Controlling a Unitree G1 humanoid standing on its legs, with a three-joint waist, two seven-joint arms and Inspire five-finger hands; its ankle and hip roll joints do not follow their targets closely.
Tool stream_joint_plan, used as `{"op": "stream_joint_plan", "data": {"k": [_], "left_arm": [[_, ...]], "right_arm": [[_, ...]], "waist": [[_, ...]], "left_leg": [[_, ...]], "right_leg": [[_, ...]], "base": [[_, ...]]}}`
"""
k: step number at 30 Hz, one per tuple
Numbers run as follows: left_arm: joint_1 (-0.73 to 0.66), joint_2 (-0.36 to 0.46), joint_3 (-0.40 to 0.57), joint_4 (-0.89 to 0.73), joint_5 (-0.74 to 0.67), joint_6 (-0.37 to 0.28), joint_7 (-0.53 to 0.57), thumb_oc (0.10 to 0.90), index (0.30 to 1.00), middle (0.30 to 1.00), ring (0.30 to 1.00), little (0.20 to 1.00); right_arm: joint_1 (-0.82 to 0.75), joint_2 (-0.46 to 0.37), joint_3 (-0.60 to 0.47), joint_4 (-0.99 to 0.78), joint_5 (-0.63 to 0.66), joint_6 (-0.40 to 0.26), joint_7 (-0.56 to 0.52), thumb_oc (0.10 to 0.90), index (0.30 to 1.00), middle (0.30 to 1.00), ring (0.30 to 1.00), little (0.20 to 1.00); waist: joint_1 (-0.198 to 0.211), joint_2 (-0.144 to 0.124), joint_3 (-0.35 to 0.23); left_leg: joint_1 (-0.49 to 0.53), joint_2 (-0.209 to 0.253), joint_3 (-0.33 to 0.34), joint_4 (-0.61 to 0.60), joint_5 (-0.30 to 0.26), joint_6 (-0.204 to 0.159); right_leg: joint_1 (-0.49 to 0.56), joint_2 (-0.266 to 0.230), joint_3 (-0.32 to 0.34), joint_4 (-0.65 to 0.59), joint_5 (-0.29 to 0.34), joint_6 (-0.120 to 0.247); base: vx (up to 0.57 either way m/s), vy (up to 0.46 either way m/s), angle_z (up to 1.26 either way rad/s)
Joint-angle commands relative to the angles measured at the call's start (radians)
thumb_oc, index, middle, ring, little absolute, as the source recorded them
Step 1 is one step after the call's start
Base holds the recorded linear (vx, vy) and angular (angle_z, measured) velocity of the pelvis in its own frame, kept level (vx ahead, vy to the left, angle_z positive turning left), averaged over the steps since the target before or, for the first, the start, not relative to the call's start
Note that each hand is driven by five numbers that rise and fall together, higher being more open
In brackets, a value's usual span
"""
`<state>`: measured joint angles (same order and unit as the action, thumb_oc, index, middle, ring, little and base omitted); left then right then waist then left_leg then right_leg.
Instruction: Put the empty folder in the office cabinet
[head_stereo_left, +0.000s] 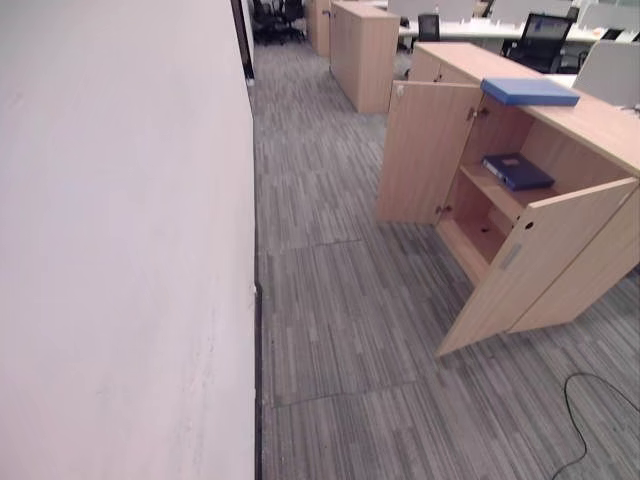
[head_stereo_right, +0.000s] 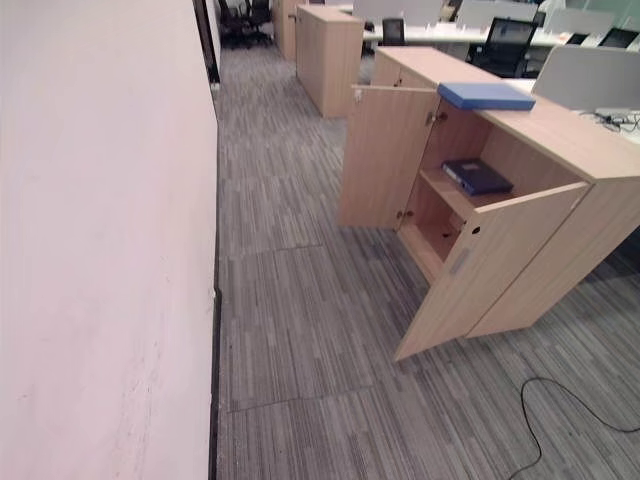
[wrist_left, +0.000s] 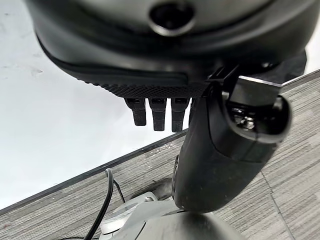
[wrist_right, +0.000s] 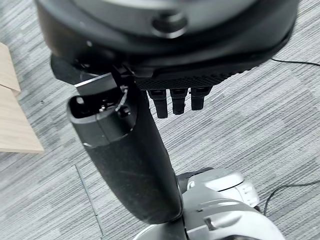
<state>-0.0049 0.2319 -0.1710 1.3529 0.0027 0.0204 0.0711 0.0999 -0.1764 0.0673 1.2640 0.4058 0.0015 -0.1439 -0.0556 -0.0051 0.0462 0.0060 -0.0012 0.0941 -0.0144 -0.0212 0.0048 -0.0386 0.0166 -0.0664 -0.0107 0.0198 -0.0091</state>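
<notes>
On the far left stands a plain white wall (head_stereo_left: 120, 240), running the length of the room, with grey striped carpet (head_stereo_left: 330, 300) spreading out beside it. The robot's left hand (wrist_left: 160, 112) hangs down by that wall, fingers straight and relaxed, holding nothing. Moving right across the carpet, there's the low light-wood office cabinet (head_stereo_left: 600, 130), both doors swung wide: the far door (head_stereo_left: 425, 150) stands out toward the aisle, the near door (head_stereo_left: 545, 265) angles out toward us. Inside, on the middle shelf, a dark blue binder (head_stereo_left: 517, 171) lies flat. And up on the cabinet's top, right at the edge above the opening, lies the flat light-blue folder (head_stereo_left: 530, 91), its long axis running roughly back from that front edge. That looks like the one to be shelved. The right hand (wrist_right: 172, 102) dangles over the carpet too, fingers loose and straight, empty.

So neither hand has the folder yet. It lies ahead and well off to the robot's right, well apart from both hands, and I'd judge the right hand the nearer one. The robot will have to close on the cabinet before any reach is possible.
</notes>
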Motion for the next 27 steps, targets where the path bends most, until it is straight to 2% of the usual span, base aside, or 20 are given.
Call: {"op": "stream_joint_plan", "data": {"k": [1,2,3,4,5,6,8,10,12,13,15,18,19,20,21,22,24,25,26,27], "left_arm": [[0.0,0.067,0.0,0.058,0.01,0.01,0.031,0.8,0.9,0.9,0.9,0.9],[-0.002,0.069,0.001,0.057,0.006,0.008,0.035,0.8,0.9,0.9,0.9,0.9],[-0.005,0.069,0.001,0.055,0.005,0.005,0.04,0.8,0.9,0.9,0.9,0.9],[-0.006,0.069,-0.001,0.055,0.003,0.004,0.044,0.8,0.9,0.9,0.9,0.9],[-0.006,0.069,-0.001,0.055,0.003,0.004,0.044,0.8,0.9,0.9,0.9,0.9],[-0.001,0.066,0.0,0.054,-0.004,-0.005,0.052,0.8,0.9,0.9,0.9,0.9],[0.007,0.063,0.0,0.058,0.001,-0.006,0.053,0.8,0.9,0.9,0.9,0.9],[0.019,0.069,0.0,0.064,0.016,-0.005,0.055,0.8,0.9,0.9,0.9,0.9],[0.039,0.063,0.013,0.077,0.025,-0.004,0.049,0.8,0.9,0.9,0.9,0.9],[0.059,0.062,0.021,0.081,0.035,-0.001,0.053,0.8,0.9,0.9,0.9,0.9],[0.078,0.063,0.039,0.085,0.041,-0.004,0.053,0.8,0.9,0.9,0.9,0.9],[0.088,0.065,0.045,0.086,0.04,-0.006,0.053,0.8,0.9,0.9,0.9,0.9],[0.088,0.065,0.045,0.086,0.04,-0.006,0.053,0.8,0.9,0.9,0.9,0.9],[0.094,0.049,0.039,0.079,0.041,-0.009,0.065,0.8,0.9,0.9,0.9,0.9],[0.094,0.048,0.039,0.079,0.041,-0.009,0.065,0.8,0.9,0.9,0.9,0.9],[0.092,0.053,0.041,0.078,0.034,-0.009,0.072,0.8,0.9,0.9,0.9,0.9],[0.086,0.059,0.037,0.076,0.031,-0.007,0.074,0.8,0.9,0.9,0.9,0.9],[0.085,0.061,0.036,0.074,0.027,-0.005,0.075,0.8,0.9,0.9,0.9,0.9],[0.084,0.063,0.037,0.073,0.021,-0.005,0.077,0.8,0.9,0.9,0.9,0.9],[0.084,0.062,0.037,0.073,0.021,-0.005,0.08,0.8,0.9,0.9,0.9,0.9]], "right_arm": [[-0.033,-0.025,0.021,-0.018,0.03,-0.033,0.002,0.8,0.9,0.9,0.9,0.9],[-0.034,-0.029,0.024,-0.017,0.029,-0.032,0.003,0.8,0.9,0.9,0.9,0.9],[-0.039,-0.036,0.024,-0.016,0.025,-0.03,0.0,0.8,0.9,0.9,0.9,0.9],[-0.043,-0.044,0.023,-0.013,0.02,-0.028,-0.001,0.8,0.9,0.9,0.9,0.9],[-0.043,-0.044,0.023,-0.013,0.02,-0.028,-0.001,0.8,0.9,0.9,0.9,0.9],[-0.048,-0.059,0.024,0.0,0.006,-0.029,-0.006,0.8,0.9,0.9,0.9,0.9],[-0.053,-0.065,0.032,0.004,-0.012,-0.027,-0.01,0.8,0.9,0.9,0.9,0.9],[-0.055,-0.074,0.031,0.005,-0.021,-0.03,-0.016,0.8,0.9,0.9,0.9,0.9],[-0.045,-0.071,0.026,0.008,-0.03,-0.03,-0.012,0.8,0.9,0.9,0.9,0.9],[-0.034,-0.067,0.027,0.01,-0.048,-0.028,-0.007,0.8,0.9,0.9,0.9,0.9],[-0.04,-0.063,0.031,0.022,-0.075,-0.018,0.01,0.8,0.9,0.9,0.9,0.9],[-0.047,-0.06,0.031,0.025,-0.084,-0.014,0.021,0.8,0.9,0.9,0.9,0.9],[-0.047,-0.06,0.031,0.025,-0.084,-0.014,0.021,0.8,0.9,0.9,0.9,0.9],[-0.053,-0.055,0.029,0.018,-0.078,-0.014,0.019,0.8,0.9,0.9,0.9,0.9],[-0.053,-0.056,0.029,0.018,-0.078,-0.014,0.019,0.8,0.9,0.9,0.9,0.9],[-0.066,-0.056,0.029,0.005,-0.064,-0.021,0.018,0.8,0.9,0.9,0.9,0.9],[-0.076,-0.055,0.031,-0.014,-0.05,-0.03,0.008,0.8,0.9,0.9,0.9,0.9],[-0.081,-0.054,0.031,-0.026,-0.043,-0.035,0.004,0.8,0.9,0.9,0.9,0.9],[-0.088,-0.049,0.034,-0.042,-0.035,-0.04,-0.002,0.8,0.9,0.9,0.9,0.9],[-0.092,-0.046,0.037,-0.053,-0.031,-0.044,-0.005,0.8,0.9,0.9,0.9,0.9]], "waist": [[-0.023,-0.053,0.084],[-0.018,-0.063,0.098],[-0.012,-0.067,0.11],[-0.005,-0.067,0.12],[-0.007,-0.066,0.119],[0.013,-0.07,0.12],[0.027,-0.062,0.117],[0.047,-0.045,0.12],[0.057,-0.035,0.108],[0.059,-0.022,0.093],[0.075,-0.026,0.064],[0.091,-0.027,0.052],[0.092,-0.026,0.049],[0.1,-0.024,0.051],[0.101,-0.023,0.048],[0.097,-0.011,0.07],[0.088,0.011,0.086],[0.082,0.023,0.1],[0.079,0.043,0.11],[0.071,0.047,0.125]], "left_leg": [[-0.034,-0.049,-0.003,0.233,-0.18,-0.002],[-0.079,-0.043,0.003,0.322,-0.185,0.001],[-0.128,-0.038,-0.002,0.408,-0.167,0.002],[-0.178,-0.039,-0.009,0.451,-0.15,0.008],[-0.183,-0.038,-0.01,0.457,-0.152,0.008],[-0.277,-0.059,-0.028,0.391,-0.126,0.021],[-0.312,-0.051,-0.04,0.273,-0.022,0.003],[-0.345,-0.032,-0.041,0.064,0.055,-0.022],[-0.3,-0.023,-0.034,-0.021,0.078,-0.025],[-0.279,-0.017,-0.037,-0.011,0.131,-0.027],[-0.261,-0.03,0.006,0.018,0.107,-0.004],[-0.241,-0.059,0.029,0.052,0.058,0.026],[-0.245,-0.057,0.03,0.052,0.059,0.025],[-0.216,-0.087,0.029,0.06,0.028,0.05],[-0.22,-0.084,0.03,0.06,0.028,0.05],[-0.172,-0.117,0.018,0.051,0.007,0.079],[-0.115,-0.128,0.004,0.033,-0.015,0.099],[-0.089,-0.125,-0.003,0.028,-0.025,0.108],[-0.06,-0.113,-0.007,0.02,-0.039,0.111],[-0.032,-0.112,-0.014,0.015,-0.047,0.11]], "right_leg": [[0.04,0.013,0.018,0.069,-0.108,0.033],[0.049,0.008,0.017,0.065,-0.111,0.027],[0.06,0.006,0.017,0.06,-0.113,0.021],[0.066,0.007,0.016,0.056,-0.118,0.017],[0.063,0.009,0.014,0.056,-0.119,0.016],[0.087,0.007,0.017,0.038,-0.13,0.022],[0.115,0.02,0.023,0.019,-0.138,0.021],[0.165,0.039,0.048,-0.006,-0.153,0.027],[0.204,0.043,0.072,-0.023,-0.163,0.036],[0.219,0.038,0.081,-0.024,-0.173,0.038],[0.239,-0.023,0.088,-0.016,-0.184,0.07],[0.222,-0.084,0.09,0.067,-0.146,0.106],[0.218,-0.082,0.091,0.067,-0.144,0.106],[0.176,-0.12,0.082,0.197,-0.074,0.132],[0.171,-0.118,0.084,0.198,-0.073,0.131],[0.092,-0.155,0.077,0.401,0.074,0.14],[0.025,-0.174,0.049,0.548,0.143,0.116],[-0.028,-0.186,0.026,0.631,0.141,0.102],[-0.086,-0.191,-0.011,0.656,0.112,0.088],[-0.113,-0.199,-0.045,0.642,0.066,0.08]], "base": [[0.04,-0.133,0.06],[0.04,-0.142,0.13],[0.05,-0.139,0.15],[0.04,-0.086,0.2],[0.17,-0.067,0.05],[0.23,-0.035,0.06],[0.26,0.0,0.16],[0.35,0.083,0.13],[0.42,0.139,-0.44],[0.64,0.304,-1.06],[0.59,0.33,-0.78],[0.28,0.197,-0.56],[0.27,0.21,-0.43],[0.14,0.118,-0.35],[0.25,0.264,-0.12],[0.16,0.216,-0.04],[0.19,0.244,0.21],[0.17,0.205,0.35],[0.19,0.155,0.34],[0.2,0.081,0.08]]}}
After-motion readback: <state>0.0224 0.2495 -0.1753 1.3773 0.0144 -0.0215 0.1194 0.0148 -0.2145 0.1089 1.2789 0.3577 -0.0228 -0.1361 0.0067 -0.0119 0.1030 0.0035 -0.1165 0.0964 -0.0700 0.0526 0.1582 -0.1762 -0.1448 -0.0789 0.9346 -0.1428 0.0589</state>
